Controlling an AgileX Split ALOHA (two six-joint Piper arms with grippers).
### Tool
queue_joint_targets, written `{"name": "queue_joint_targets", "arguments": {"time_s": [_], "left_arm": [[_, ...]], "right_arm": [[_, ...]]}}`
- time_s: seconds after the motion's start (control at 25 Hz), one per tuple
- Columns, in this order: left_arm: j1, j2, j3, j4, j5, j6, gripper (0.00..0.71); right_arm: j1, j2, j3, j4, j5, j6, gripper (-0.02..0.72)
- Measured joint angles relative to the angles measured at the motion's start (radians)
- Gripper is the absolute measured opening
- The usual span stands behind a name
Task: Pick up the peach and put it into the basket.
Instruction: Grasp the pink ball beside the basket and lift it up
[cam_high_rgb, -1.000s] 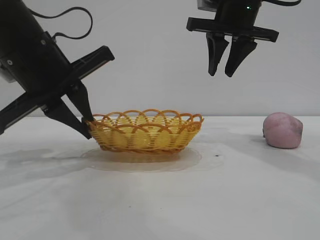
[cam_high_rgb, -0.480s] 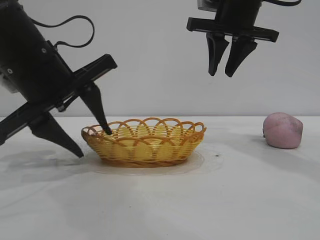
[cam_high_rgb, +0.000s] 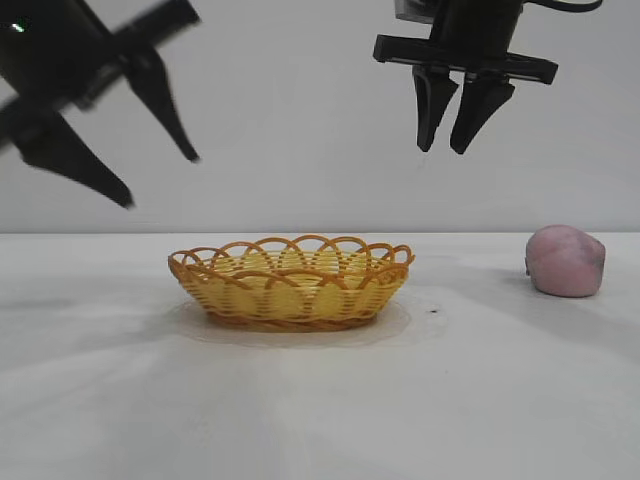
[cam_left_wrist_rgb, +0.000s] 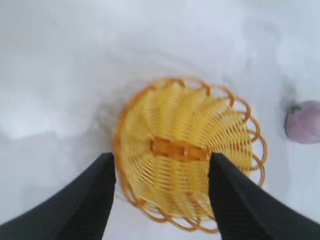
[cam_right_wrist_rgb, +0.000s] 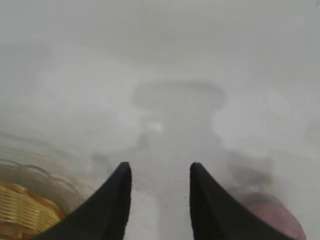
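Left gripper (cam_high_rgb: 160, 180) now above basket (cam_high_rgb: 290, 280)

Pink peach (cam_high_rgb: 566, 261) lies well right of empty wicker basket (cam_high_rgb: 291, 283).

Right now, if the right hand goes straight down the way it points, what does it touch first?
Most likely the bare table. The right hand hangs open, high up, pointing down at a spot between the basket and the peach. Its wrist view shows both only at the edges, so the way looks free, though depth is unclear.

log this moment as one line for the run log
peach: on table, right of basket | basket: empty | left gripper: open, raised | right gripper: open, high
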Motion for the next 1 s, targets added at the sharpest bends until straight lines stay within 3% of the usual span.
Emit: {"name": "queue_joint_targets", "arguments": {"time_s": [0.16, 0.24, 0.32, 0.48, 0.56, 0.8, 1.0], "left_arm": [[0.092, 0.007, 0.000, 0.441, 0.045, -0.263, 0.368], [0.102, 0.003, 0.000, 0.684, 0.070, -0.485, 0.368], [0.102, -0.027, 0.002, 0.818, 0.083, -0.628, 0.368], [0.091, -0.189, 0.002, 0.894, 0.110, -0.694, 0.368], [0.061, -0.297, 0.004, 0.905, 0.157, -0.696, 0.368], [-0.048, -0.626, 0.006, 0.940, 0.448, -0.696, 0.368], [-0.064, -0.885, 0.047, 0.946, 0.647, -0.689, 0.368]], "right_arm": [[0.000, 0.000, 0.000, 0.004, 0.000, 0.000, 0.254], [0.000, 0.000, 0.000, 0.008, 0.000, 0.000, 0.254], [0.000, 0.000, 0.000, 0.010, 0.000, 0.000, 0.254], [0.000, 0.000, 0.000, 0.010, 0.002, -0.002, 0.254], [0.000, 0.000, 0.000, 0.012, 0.004, -0.002, 0.254], [0.000, 0.000, 0.000, 0.012, 0.020, -0.034, 0.254], [0.000, 0.000, 0.000, 0.010, 0.036, -0.049, 0.254]]}}
